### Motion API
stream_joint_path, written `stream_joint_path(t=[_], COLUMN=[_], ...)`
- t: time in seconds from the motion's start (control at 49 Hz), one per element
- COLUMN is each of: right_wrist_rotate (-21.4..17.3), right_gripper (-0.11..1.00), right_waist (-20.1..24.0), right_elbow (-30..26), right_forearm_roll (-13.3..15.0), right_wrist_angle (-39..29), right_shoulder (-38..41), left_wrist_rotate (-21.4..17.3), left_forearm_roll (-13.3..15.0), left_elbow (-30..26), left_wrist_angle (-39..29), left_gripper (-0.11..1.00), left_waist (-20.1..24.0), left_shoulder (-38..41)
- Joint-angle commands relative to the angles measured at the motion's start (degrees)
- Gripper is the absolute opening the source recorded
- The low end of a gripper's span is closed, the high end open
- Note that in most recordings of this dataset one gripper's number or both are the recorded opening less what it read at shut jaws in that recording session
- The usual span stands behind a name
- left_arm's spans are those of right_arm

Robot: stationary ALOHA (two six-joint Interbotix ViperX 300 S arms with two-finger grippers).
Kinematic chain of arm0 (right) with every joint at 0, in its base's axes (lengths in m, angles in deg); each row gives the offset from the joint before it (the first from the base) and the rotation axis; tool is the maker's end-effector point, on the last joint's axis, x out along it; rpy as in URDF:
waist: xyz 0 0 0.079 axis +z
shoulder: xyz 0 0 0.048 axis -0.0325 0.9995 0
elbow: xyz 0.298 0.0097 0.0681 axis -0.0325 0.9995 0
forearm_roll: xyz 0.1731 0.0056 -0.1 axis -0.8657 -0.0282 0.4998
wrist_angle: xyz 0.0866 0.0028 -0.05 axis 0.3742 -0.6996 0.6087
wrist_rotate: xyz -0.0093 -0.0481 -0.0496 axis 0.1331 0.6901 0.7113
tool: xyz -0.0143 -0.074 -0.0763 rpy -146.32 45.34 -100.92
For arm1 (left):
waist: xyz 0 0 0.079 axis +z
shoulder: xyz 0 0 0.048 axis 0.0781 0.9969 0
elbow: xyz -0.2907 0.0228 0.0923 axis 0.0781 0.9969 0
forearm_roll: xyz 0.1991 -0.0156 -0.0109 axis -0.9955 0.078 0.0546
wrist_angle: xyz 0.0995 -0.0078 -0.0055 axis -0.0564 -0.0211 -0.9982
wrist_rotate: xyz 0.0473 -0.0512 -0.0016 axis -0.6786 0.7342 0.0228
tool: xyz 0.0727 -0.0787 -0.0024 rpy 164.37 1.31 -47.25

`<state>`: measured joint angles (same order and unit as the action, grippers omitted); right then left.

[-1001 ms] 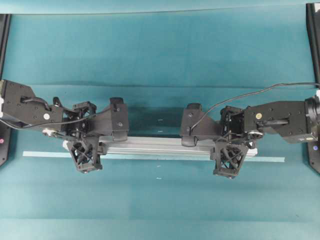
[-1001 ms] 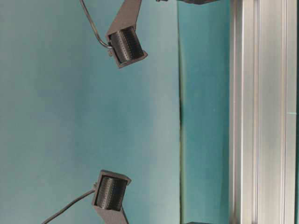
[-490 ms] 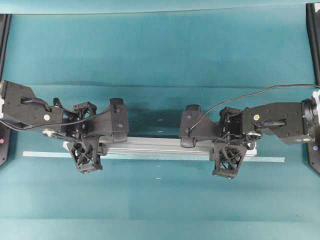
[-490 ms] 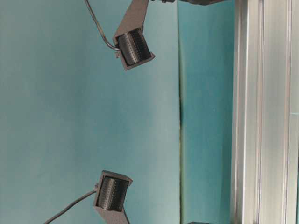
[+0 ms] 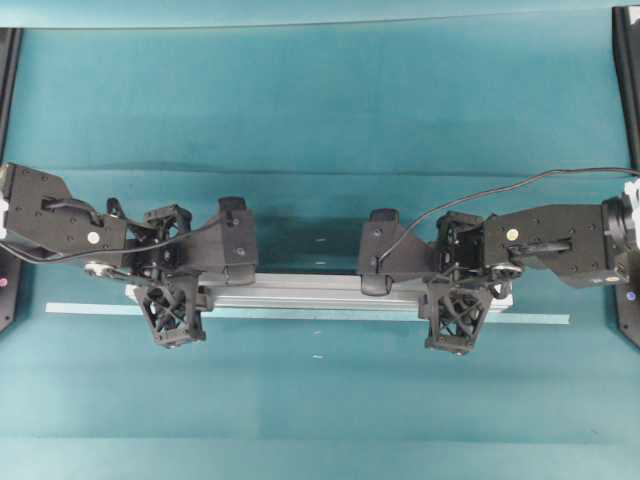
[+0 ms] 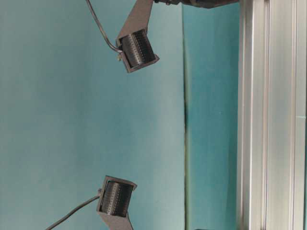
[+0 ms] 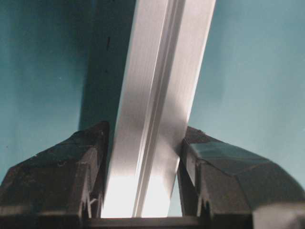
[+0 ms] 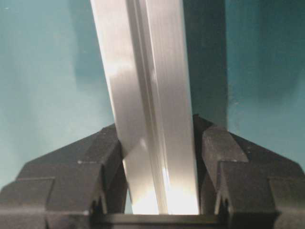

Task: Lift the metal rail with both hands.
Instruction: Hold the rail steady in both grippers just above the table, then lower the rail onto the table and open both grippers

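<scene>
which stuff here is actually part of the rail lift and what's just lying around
Part of the job:
- metal rail
- left end effector, shut on the rail near one end
- right end effector, shut on it near the other end

Just lying about:
- pale-blue tape strip on the table, under the rail

A thin pale-blue tape strip point(image 5: 90, 309) lay flat on the teal table point(image 5: 320, 110), running sideways just under the fingers' lower tips.
</scene>
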<state>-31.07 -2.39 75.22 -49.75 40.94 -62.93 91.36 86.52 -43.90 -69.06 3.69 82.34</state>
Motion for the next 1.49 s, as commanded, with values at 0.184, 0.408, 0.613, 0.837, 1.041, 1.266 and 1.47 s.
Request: stream_joint_path(t=[0.184,0.408,0.613,0.837,1.041,1.266,1.47], right_wrist_rotate=[0.5,0.5,0.3,0.4,0.4,1.1,1.1], right_gripper=[0.39,0.39,0.39,0.39,0.58,1.00,0.99], right_waist=[-1.3,-1.3,-1.3,-1.3,-1.3,-0.5,-0.4], right_elbow=[-0.8,-0.2,-0.1,-0.1,-0.1,0.1,0.1], right_forearm_roll=[0.2,0.1,-0.4,-0.4,-0.4,-0.4,-0.4], right_wrist_angle=[1.1,1.4,2.0,2.5,2.4,3.4,3.6], right_shoulder=[0.4,0.4,0.4,0.4,0.4,0.4,0.4], left_wrist_rotate=[3.1,2.8,2.8,3.0,3.2,2.9,2.8], left_forearm_roll=[0.4,0.4,0.4,0.4,0.4,0.4,0.4], left_elbow=[-0.4,0.5,0.5,0.5,0.5,0.5,0.6], left_wrist_angle=[0.4,3.3,5.1,5.1,4.8,5.1,5.9], left_gripper=[0.32,0.32,0.32,0.32,0.49,0.92,0.91], left_waist=[-0.2,-0.2,-0.2,-0.2,-0.1,0.0,-0.1], left_shoulder=[0.4,0.4,0.5,0.9,0.8,0.8,0.7])
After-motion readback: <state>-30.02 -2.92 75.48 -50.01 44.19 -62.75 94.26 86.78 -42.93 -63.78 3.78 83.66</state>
